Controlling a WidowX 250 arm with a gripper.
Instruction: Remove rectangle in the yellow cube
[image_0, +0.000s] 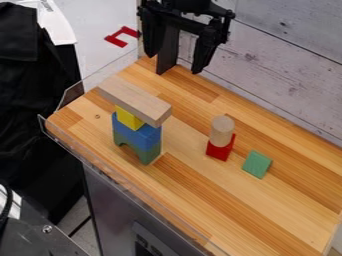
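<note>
High at the top of the camera view, over the back edge of the table, the gripper (175, 57) hangs open with nothing held between its fingers. Lower and to the left of it, a plain wooden rectangle (134, 99) lies flat across the top of a yellow cube (129, 118). Beneath the yellow cube is a blue block (137, 134), which rests on a green arch-shaped block (143, 152) standing on the table. The rectangle covers the top of the yellow cube.
On the wooden table (230, 202), a wooden cylinder (222, 131) stands on a red block (220, 150) right of the stack. A green block (256, 164) lies further right. Behind rises a grey plank wall (280, 75); a clear rim (100, 170) borders the front.
</note>
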